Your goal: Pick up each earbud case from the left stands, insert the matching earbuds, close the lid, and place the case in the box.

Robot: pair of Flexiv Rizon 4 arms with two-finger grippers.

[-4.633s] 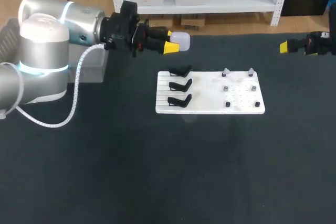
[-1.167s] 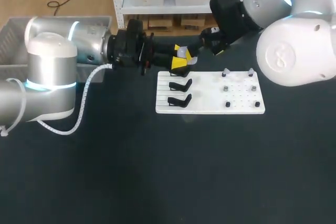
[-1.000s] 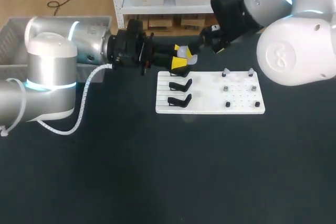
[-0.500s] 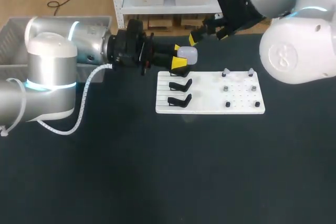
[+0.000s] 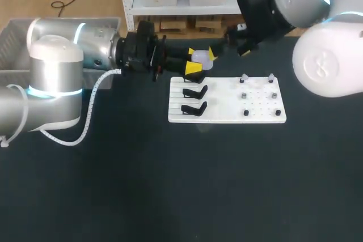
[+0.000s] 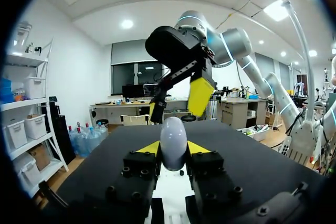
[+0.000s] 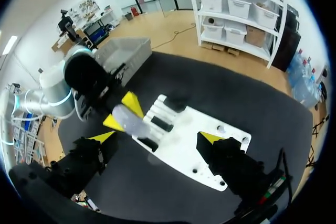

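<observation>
My left gripper [image 6: 173, 148]: jaws clamped on pale rounded plastic earbud case [image 6: 173, 136]. Case upright between yellow tips, held off table near far-left corner of flat white stand board [image 5: 227, 115]. My right gripper [image 7: 157, 138]: jaws wide apart, gripping nothing, hovering just ahead of case. Three black curved stands [image 5: 194, 92] on board's left part. Small pegs [image 5: 259, 95] on its right part. Grey plastic box [image 7: 126, 51] behind left arm.

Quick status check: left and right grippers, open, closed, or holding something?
Left gripper: closed on the white oval earbud case.
Right gripper: open, holding nothing.
</observation>
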